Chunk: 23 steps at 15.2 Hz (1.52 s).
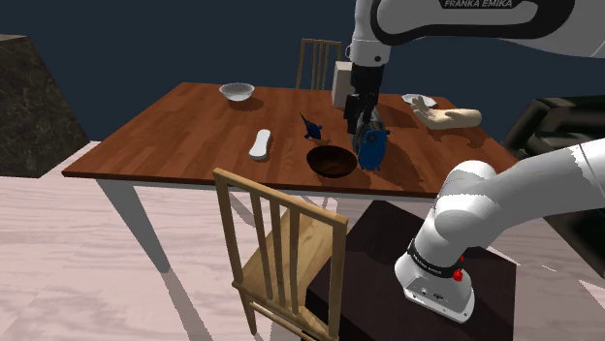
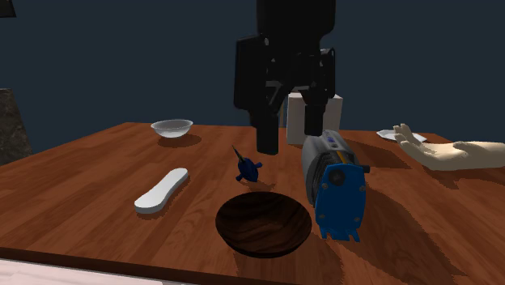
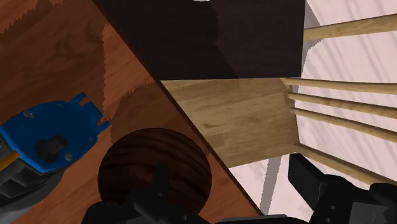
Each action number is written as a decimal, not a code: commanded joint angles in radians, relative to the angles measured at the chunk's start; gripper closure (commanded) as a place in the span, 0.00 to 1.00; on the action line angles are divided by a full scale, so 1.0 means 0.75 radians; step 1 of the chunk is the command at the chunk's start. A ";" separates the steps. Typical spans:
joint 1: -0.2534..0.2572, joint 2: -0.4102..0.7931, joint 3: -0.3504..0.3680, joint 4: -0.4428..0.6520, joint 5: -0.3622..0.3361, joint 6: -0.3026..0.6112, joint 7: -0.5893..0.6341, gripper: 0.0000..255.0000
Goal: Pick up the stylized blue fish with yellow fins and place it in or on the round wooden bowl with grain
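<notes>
The room has dark blue walls and a pale, pinkish plank floor point(image 1: 87, 252). A rough, dark, stone-like block point(image 1: 24, 97) stands at the shoulder view's left.

The tabletop point(image 1: 184, 131) is reddish-brown wood with clear grain, carried on white legs. A light wooden chair point(image 1: 281, 257) with a slatted back stands at its near edge, beside the dark stand point(image 1: 373, 276). A second chair point(image 1: 318, 60) stands at the far side.

The white arm point(image 1: 456, 24) reaches over the tabletop. Its black gripper point(image 2: 291, 142) hangs above the surface, and its fingers point(image 2: 268, 133) stand well apart with nothing between them.

Below the gripper a blue and grey power tool point(image 2: 336, 190) lies just beside the round bowl point(image 2: 265, 223). The bowl is dark brown with ringed grain and sits near the tabletop's near edge. A beige model hand point(image 2: 453, 152) rests toward the second exterior view's right, and a white box point(image 1: 341, 82) stands behind the gripper. A long white object point(image 2: 162, 190) lies flat to the bowl's left, and a pale shallow dish point(image 2: 172, 127) sits farther back.

The fish point(image 2: 247, 168) rests on the tabletop just behind the bowl, apart from it and untouched by the fingers. It is small and dark blue, with a thin point slanting upward. Its yellow parts are too small to make out.
</notes>
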 commanded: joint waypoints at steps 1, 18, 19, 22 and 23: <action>0.000 0.000 0.000 0.000 0.000 0.000 0.000 0.00; -0.095 0.778 -0.100 0.343 -0.118 0.509 0.039 0.00; -0.100 0.826 -0.106 0.378 -0.121 0.526 0.041 0.00; -0.117 0.968 -0.124 0.490 -0.125 0.570 0.046 0.00; -0.122 1.015 -0.130 0.531 -0.126 0.581 0.047 0.00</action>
